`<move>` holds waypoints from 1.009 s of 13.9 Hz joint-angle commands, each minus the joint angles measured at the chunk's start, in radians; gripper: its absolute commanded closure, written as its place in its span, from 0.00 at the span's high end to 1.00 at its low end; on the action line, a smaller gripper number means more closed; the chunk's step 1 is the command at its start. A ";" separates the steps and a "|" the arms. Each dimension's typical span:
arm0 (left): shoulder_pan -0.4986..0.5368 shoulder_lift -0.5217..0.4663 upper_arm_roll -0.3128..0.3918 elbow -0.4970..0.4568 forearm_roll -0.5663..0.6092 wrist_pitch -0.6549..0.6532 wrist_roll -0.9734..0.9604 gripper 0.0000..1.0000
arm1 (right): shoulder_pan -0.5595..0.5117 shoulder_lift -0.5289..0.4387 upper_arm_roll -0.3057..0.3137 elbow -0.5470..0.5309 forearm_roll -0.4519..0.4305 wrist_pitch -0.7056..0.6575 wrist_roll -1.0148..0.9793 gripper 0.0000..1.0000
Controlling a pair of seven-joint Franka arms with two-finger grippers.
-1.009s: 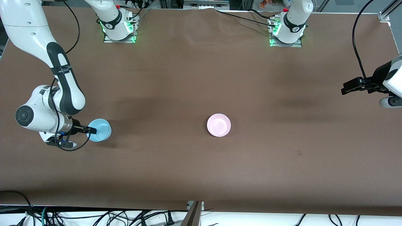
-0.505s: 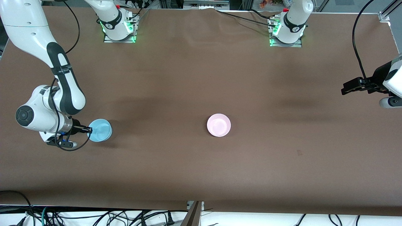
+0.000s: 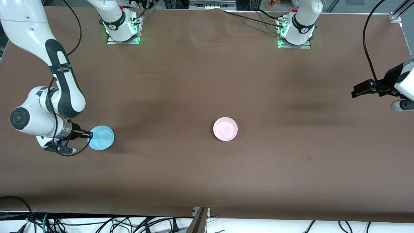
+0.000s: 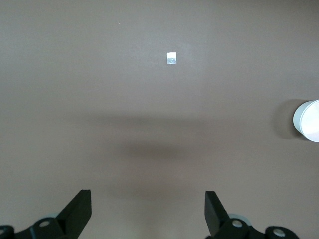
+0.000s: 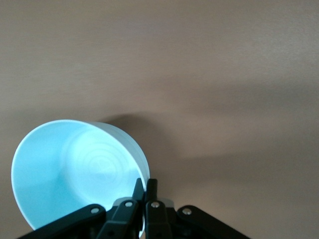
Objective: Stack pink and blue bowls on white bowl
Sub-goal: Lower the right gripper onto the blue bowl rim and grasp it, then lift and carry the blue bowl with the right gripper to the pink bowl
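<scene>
Table (image 3: 207,81): a wide surface under a brown cloth, with both arm bases along its edge farthest from the front camera. Right arm (image 3: 58,77): reaches down at its own end of the table. Left arm (image 3: 402,84): waits high at the other end, left gripper (image 4: 147,211) spread wide over bare cloth with nothing between the fingers. Blue bowl (image 3: 101,138): at the right arm's end, tilted, apparently just raised. Pink bowl (image 3: 225,129): near mid-table, upright, well apart from the blue one; it seems to rest in a pale bowl, though no white bowl can be told apart. Right gripper (image 5: 144,191): clenched on the blue bowl's rim, one finger inside the wall and one outside. Small pale tag (image 4: 171,58): lies on the cloth under the left wrist camera.

Risk, as a judgement: the grip is a narrow one-sided pinch on smooth plastic, so the bowl may swing or slip in transit; released off-centre over the pink bowl, it could seat crooked or slide off
</scene>
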 commanded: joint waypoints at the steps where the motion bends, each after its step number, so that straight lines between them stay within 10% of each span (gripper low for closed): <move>1: 0.000 0.011 -0.004 0.031 0.028 -0.023 -0.008 1.00 | 0.065 -0.032 0.001 0.104 -0.001 -0.169 0.099 0.00; 14: 0.000 0.011 -0.004 0.031 0.028 -0.023 -0.008 1.00 | 0.547 0.010 0.004 0.261 -0.004 -0.192 0.857 0.00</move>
